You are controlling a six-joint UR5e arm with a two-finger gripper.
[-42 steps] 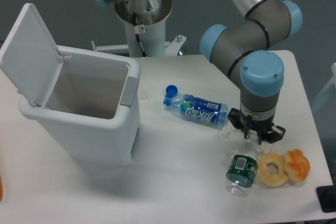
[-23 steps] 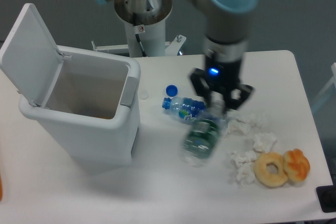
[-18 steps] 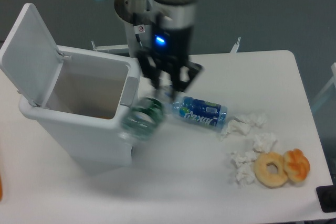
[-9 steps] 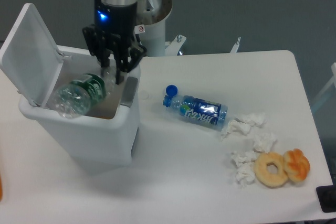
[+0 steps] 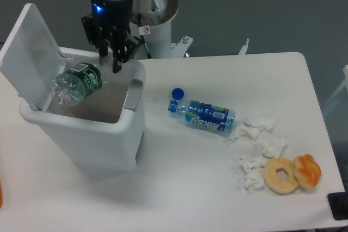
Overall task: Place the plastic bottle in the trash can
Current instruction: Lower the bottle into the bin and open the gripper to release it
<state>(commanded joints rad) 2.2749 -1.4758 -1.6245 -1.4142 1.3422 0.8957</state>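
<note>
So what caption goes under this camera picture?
Gripper holds the plastic bottle over the open trash can.

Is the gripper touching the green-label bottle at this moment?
Cannot tell. In the camera view the gripper hangs over the open trash can and its fingertips end right at the neck end of the plastic bottle; no clear contact or gap shows.
</note>
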